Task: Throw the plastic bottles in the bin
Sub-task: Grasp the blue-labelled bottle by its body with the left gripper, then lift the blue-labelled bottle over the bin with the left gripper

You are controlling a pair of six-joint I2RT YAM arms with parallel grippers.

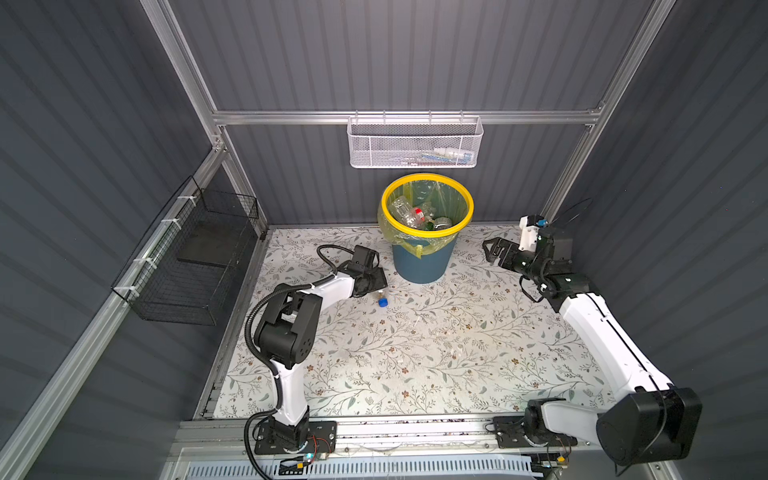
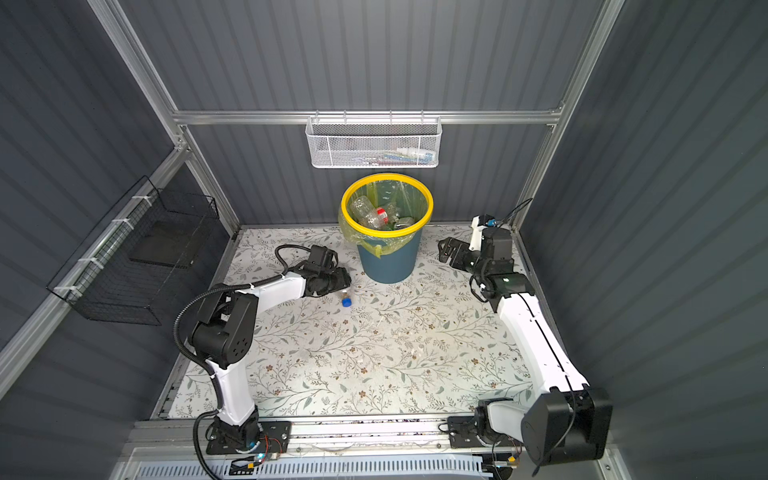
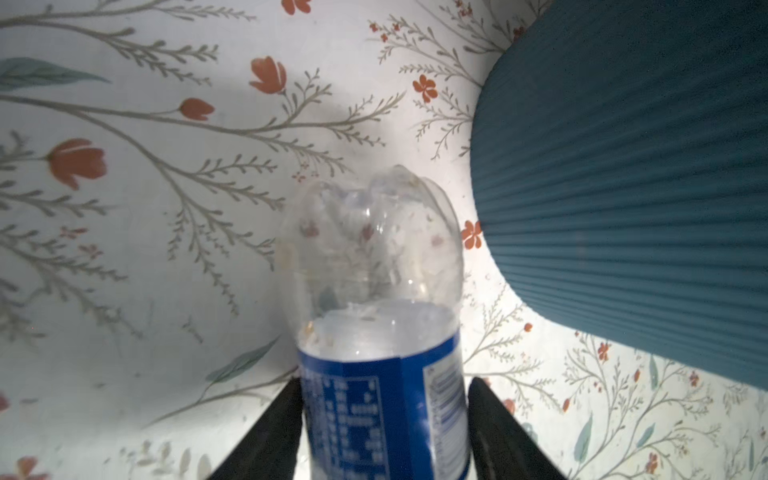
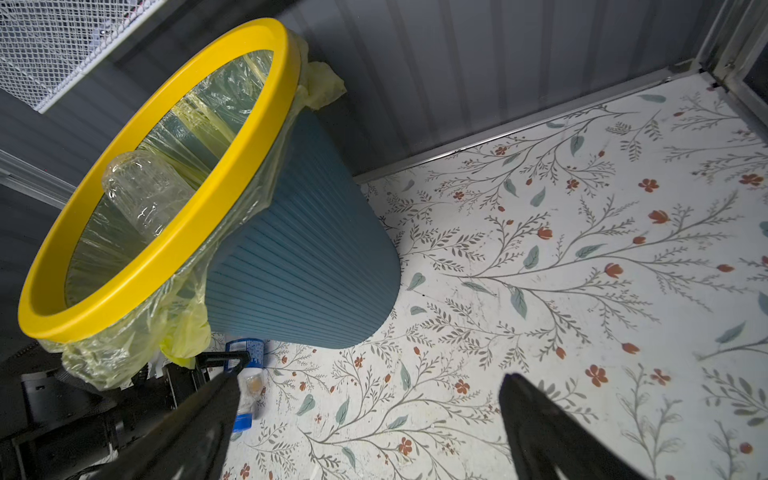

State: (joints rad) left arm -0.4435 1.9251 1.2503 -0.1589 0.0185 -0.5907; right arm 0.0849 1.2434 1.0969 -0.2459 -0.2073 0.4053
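Observation:
A clear plastic bottle [image 1: 380, 296] [image 2: 345, 297] with a blue label and blue cap lies on the floral floor left of the bin's foot. My left gripper [image 1: 375, 286] [image 2: 341, 283] is down over it. In the left wrist view the bottle [image 3: 374, 270] fills the gap and both black fingers press its label, so the gripper [image 3: 384, 382] is shut on it. The bin [image 1: 427, 238] [image 2: 386, 235] [image 4: 166, 257] holds several bottles [image 1: 411, 214] [image 2: 374, 212]. My right gripper [image 1: 492, 249] [image 2: 446, 249] [image 4: 374, 376] hangs open and empty, right of the bin.
A white mesh basket [image 1: 415, 143] hangs on the back wall above the bin. A black wire basket [image 1: 195, 257] is fixed to the left wall. The bin's ribbed blue wall [image 3: 623, 187] stands close beside the held bottle.

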